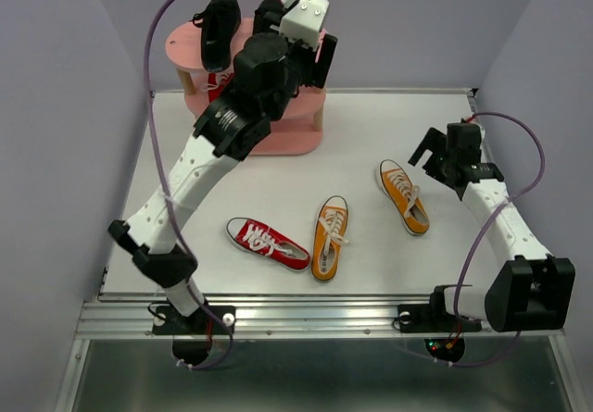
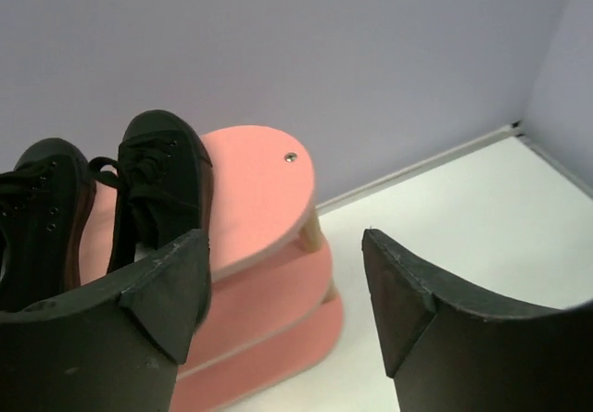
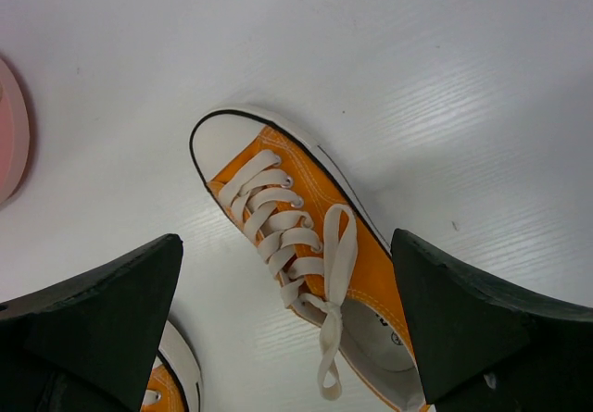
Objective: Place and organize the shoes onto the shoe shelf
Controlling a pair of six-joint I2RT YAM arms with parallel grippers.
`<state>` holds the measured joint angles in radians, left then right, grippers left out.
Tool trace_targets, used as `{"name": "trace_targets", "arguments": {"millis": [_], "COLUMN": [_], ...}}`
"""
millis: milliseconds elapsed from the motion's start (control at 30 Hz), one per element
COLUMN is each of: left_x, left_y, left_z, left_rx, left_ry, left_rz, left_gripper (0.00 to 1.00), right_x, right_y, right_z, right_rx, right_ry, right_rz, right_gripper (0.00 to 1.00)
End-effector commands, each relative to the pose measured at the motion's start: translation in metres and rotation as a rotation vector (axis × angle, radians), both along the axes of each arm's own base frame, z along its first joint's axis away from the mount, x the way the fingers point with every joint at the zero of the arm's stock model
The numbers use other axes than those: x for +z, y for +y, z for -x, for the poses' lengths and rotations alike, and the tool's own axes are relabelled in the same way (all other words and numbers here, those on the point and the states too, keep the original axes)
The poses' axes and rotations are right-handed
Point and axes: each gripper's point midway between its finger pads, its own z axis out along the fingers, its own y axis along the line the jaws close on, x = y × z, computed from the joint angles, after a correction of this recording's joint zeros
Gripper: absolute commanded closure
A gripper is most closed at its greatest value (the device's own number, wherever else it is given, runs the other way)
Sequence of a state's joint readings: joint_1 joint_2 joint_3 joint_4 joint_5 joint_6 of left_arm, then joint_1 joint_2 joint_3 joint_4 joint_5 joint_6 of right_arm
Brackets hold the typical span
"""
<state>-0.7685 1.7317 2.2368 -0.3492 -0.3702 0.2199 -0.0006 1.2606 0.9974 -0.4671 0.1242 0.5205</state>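
Right wrist: orange sneaker point(image 3: 306, 245), white laces, white toe cap.

Matt orange canvas, flat woven laces and smooth white toe cap on the orange sneaker point(image 3: 306, 245), dull black cloth on the black sneakers point(image 2: 153, 181), matt pink boards and a metal screw point(image 2: 291, 157) on the shoe shelf point(image 2: 255, 199), faintly grained table point(image 3: 445, 79).

readable text: none | orange shoe point(image 3: 306, 236) insole print: illegible
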Motion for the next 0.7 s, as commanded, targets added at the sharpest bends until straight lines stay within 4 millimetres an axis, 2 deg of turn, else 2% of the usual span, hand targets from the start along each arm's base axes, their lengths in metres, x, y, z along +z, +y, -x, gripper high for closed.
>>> {"name": "trace_targets", "arguments": {"millis": [0,33,67,100,133,167,200,233,267,300,333,367,433,467,500,533,567,633,667], "left_x": [0.051,0.041,0.006,0.002,-0.038,-0.052,-0.064,-0.08,-0.112,-0.128,-0.142,-0.169,-0.194,-0.221,-0.229,-0.239,-0.265,-0.285,-0.305], "left_y": [0.036,0.032,0.024,0.033,0.027,0.029,0.037,0.038,0.041,0.042,0.043,0.044,0.046,0.049,0.051,0.056,0.062,0.071,0.08], "left_z": [0.06,0.067,0.065,0.077,0.076,0.08,0.09,0.094,0.101,0.106,0.109,0.117,0.124,0.129,0.134,0.135,0.14,0.146,0.151], "left_rx": [-0.038,-0.059,-0.073,-0.08,-0.079,-0.076,-0.071,-0.067,-0.059,-0.059,-0.055,-0.053,-0.039,-0.018,-0.004,0.03,0.064,0.125,0.166], "left_ry": [-0.089,-0.056,0.009,0.02,0.102,0.134,0.171,0.208,0.286,0.323,0.358,0.427,0.491,0.543,0.571,0.59,0.634,0.684,0.714], "left_rz": [0.163,0.192,0.153,0.17,0.146,0.142,0.158,0.16,0.166,0.172,0.181,0.196,0.214,0.201,0.241,0.254,0.238,0.268,0.242], "left_gripper": [0.2,0.2,0.2,0.2,0.2,0.2,0.21,0.2,0.21,0.21,0.21,0.21,0.22,0.22,0.22,0.22,0.22,0.22,0.22], "right_x": [0.019,0.018,0.019,0.02,0.018,0.016,0.014,0.011,0.006,0.003,-0.001,-0.002,-0.007,-0.008,-0.011,-0.013,-0.015,-0.021,-0.024], "right_y": [0.016,0.023,0.04,0.05,0.059,0.068,0.088,0.095,0.104,0.118,0.124,0.131,0.149,0.157,0.163,0.173,0.178,0.188,0.198], "right_z": [-0.002,-0.002,-0.001,0.0,0.001,0.004,0.008,0.011,0.016,0.023,0.026,0.03,0.041,0.045,0.048,0.055,0.058,0.064,0.071], "right_rx": [0.07,0.088,0.133,0.161,0.18,0.2,0.248,0.264,0.277,0.317,0.328,0.336,0.384,0.396,0.41,0.441,0.452,0.479,0.507], "right_ry": [-0.036,-0.032,-0.032,-0.033,-0.021,-0.013,-0.008,0.0,0.015,0.021,0.027,0.03,0.041,0.043,0.052,0.057,0.066,0.082,0.089], "right_rz": [0.089,0.1,0.125,0.135,0.151,0.161,0.166,0.171,0.167,0.165,0.161,0.148,0.141,0.13,0.126,0.122,0.117,0.114,0.111], "right_gripper": [0.0,0.0,0.0,0.0,0.0,0.0,0.0,0.0,0.0,0.0,0.0,0.0,0.0,0.0,0.0,0.0,0.0,0.0,0.0]}}
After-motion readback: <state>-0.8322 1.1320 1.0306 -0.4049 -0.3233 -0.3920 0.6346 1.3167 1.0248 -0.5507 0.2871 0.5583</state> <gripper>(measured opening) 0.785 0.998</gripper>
